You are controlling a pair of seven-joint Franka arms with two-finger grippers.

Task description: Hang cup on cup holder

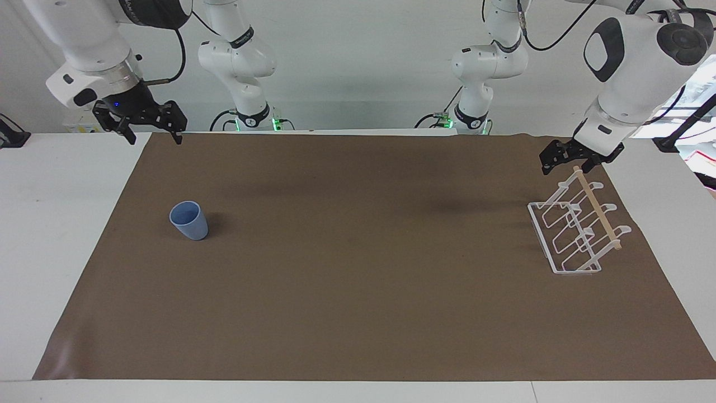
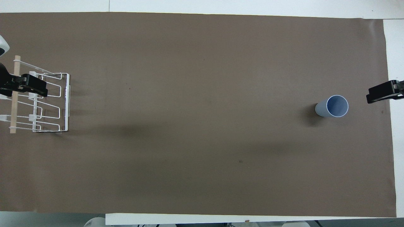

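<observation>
The light-blue cup [image 1: 189, 220] [image 2: 333, 106] stands upright on the brown mat toward the right arm's end, mouth up. The white wire cup holder [image 1: 576, 235] [image 2: 47, 104] with its wooden rod [image 1: 597, 209] sits toward the left arm's end. My right gripper [image 1: 155, 137] hangs open and empty high over the mat's end on the right arm's side, near the cup. One of its fingers [image 2: 380, 94] shows in the overhead view. My left gripper [image 1: 565, 166] [image 2: 23, 85] hovers open and empty high above the holder.
The brown mat [image 1: 358, 291] covers most of the white table [image 1: 50, 224]. Bare white table borders it at both ends. Both arm bases stand at the robots' edge.
</observation>
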